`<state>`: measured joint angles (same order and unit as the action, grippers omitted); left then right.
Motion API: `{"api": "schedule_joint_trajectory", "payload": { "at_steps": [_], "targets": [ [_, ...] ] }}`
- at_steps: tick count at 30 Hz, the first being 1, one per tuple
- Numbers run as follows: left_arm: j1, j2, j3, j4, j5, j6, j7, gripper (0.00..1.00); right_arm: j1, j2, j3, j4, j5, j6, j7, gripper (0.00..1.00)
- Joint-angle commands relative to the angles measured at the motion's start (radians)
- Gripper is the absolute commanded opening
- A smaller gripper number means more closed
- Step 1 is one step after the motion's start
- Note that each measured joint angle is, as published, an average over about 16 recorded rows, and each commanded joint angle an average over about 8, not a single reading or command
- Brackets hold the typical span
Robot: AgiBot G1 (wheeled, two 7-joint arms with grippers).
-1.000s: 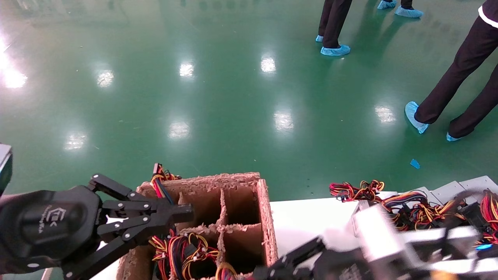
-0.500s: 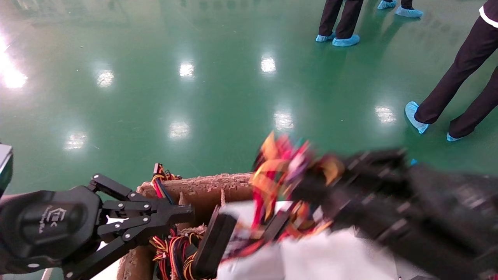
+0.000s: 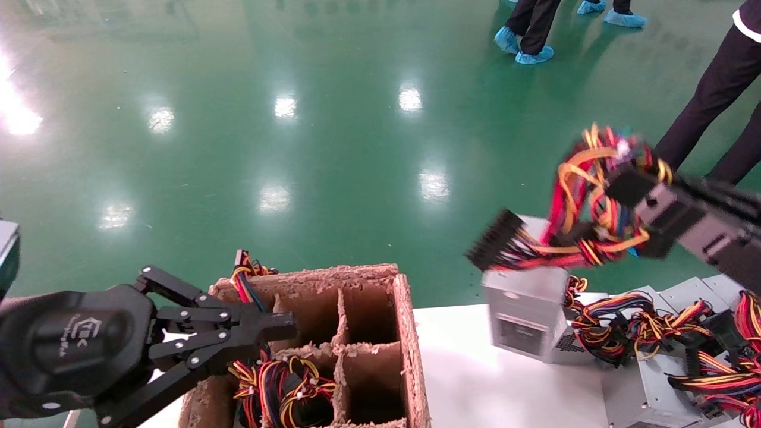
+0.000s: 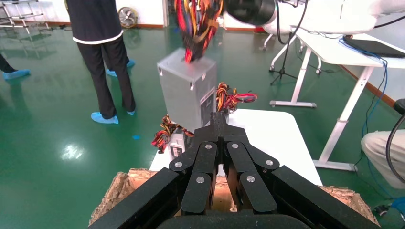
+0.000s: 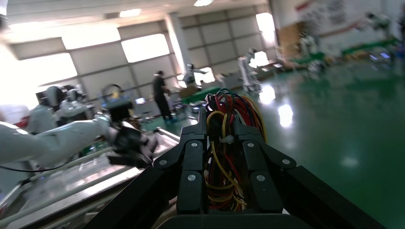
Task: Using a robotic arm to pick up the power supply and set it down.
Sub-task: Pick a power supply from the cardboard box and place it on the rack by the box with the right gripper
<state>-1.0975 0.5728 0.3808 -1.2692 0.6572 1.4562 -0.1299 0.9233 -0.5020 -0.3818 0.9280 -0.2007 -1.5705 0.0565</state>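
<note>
The power supply (image 3: 523, 309), a silver-grey box with a black vent face, hangs tilted just over the white table (image 3: 475, 386). It dangles by its red, yellow and black wire bundle (image 3: 588, 226). My right gripper (image 3: 636, 208) is shut on that bundle, high at the right; in the right wrist view the wires (image 5: 224, 162) fill the space between the right gripper's (image 5: 220, 121) closed jaws. My left gripper (image 3: 285, 326) is shut and holds nothing, hovering at the near left of the cardboard box. In the left wrist view, the left gripper (image 4: 218, 119) points toward the hanging power supply (image 4: 184, 90).
A brown cardboard divider box (image 3: 407, 333) sits at the table's left, with wired units (image 3: 279, 386) in its left compartments. More power supplies and tangled wires (image 3: 654, 356) crowd the table's right end. People (image 3: 707, 89) stand on the green floor beyond.
The right arm has swung the power supply from over the cardboard box up and out to the right, where it now hangs over the table. The left arm has not moved.
</note>
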Motion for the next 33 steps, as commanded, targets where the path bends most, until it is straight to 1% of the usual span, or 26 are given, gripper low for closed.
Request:
{"api": "schedule_joint_trajectory", "payload": {
  "at_steps": [1,6,12,22,28,33],
  "targets": [
    [0.0,0.0,0.0,0.0,0.0,0.0,0.0,0.0,-0.042,0.017,0.001,-0.034,0.011,0.001,-0.011,0.0],
    [0.0,0.0,0.0,0.0,0.0,0.0,0.0,0.0,-0.117,0.028,-0.017,-0.101,-0.001,0.014,-0.033,0.0],
    [0.0,0.0,0.0,0.0,0.0,0.0,0.0,0.0,-0.149,0.013,-0.053,-0.178,-0.053,0.032,-0.043,0.0],
    [0.0,0.0,0.0,0.0,0.0,0.0,0.0,0.0,-0.115,-0.036,-0.099,-0.313,-0.137,0.035,-0.065,0.0],
    [0.0,0.0,0.0,0.0,0.0,0.0,0.0,0.0,-0.097,-0.029,-0.12,-0.38,-0.187,0.037,-0.088,0.0],
    [0.0,0.0,0.0,0.0,0.0,0.0,0.0,0.0,-0.091,-0.013,-0.125,-0.436,-0.206,0.038,-0.108,0.0]
  ]
}}
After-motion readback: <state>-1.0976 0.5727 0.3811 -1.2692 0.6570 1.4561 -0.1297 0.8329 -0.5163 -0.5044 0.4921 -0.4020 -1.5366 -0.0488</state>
